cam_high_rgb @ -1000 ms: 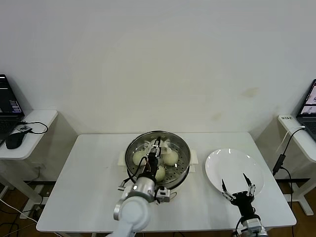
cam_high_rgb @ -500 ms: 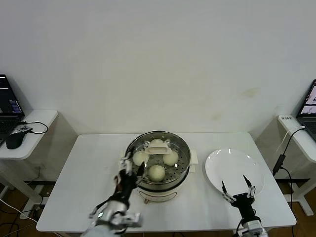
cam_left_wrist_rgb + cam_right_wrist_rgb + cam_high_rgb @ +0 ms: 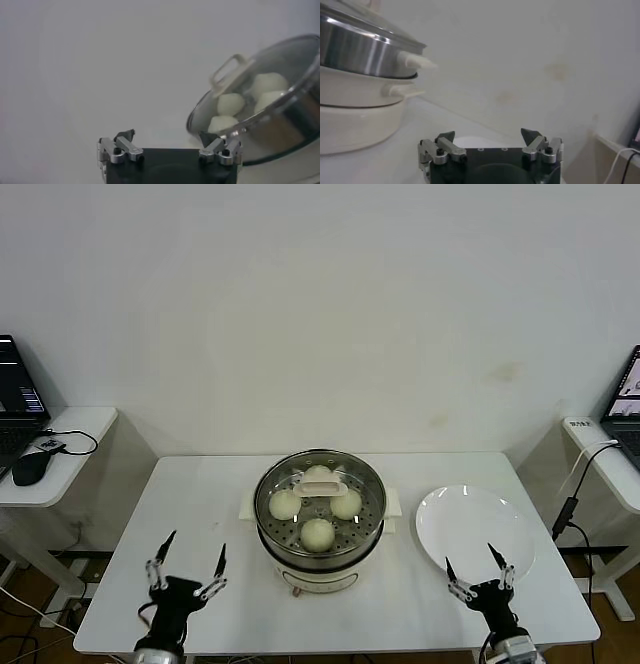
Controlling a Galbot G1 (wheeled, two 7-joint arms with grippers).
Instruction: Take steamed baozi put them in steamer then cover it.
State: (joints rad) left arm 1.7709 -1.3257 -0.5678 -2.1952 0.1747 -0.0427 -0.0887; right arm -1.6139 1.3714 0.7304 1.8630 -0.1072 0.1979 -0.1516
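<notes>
Four small round cream-white steamed baozi (image 3: 317, 533) sit inside the round shiny stainless-steel steamer (image 3: 319, 546), which stands on its cream-white base with side handles at the middle of the rectangular white table (image 3: 200, 494). They rest on the perforated tray, three in a rough row behind and one nearer the front. Over them lies the round clear glass cover (image 3: 320, 476) with a metal rim, seated on the pot, its cream oblong handle above the buns. Beside the steamer, toward the robot's right, lies a flat round white plate (image 3: 470, 519) with nothing on it. High above the table's near edge, the left gripper (image 3: 187, 567) hovers with fingers spread wide, holding nothing; the right gripper (image 3: 478, 569) does likewise by the plate's near rim.
</notes>
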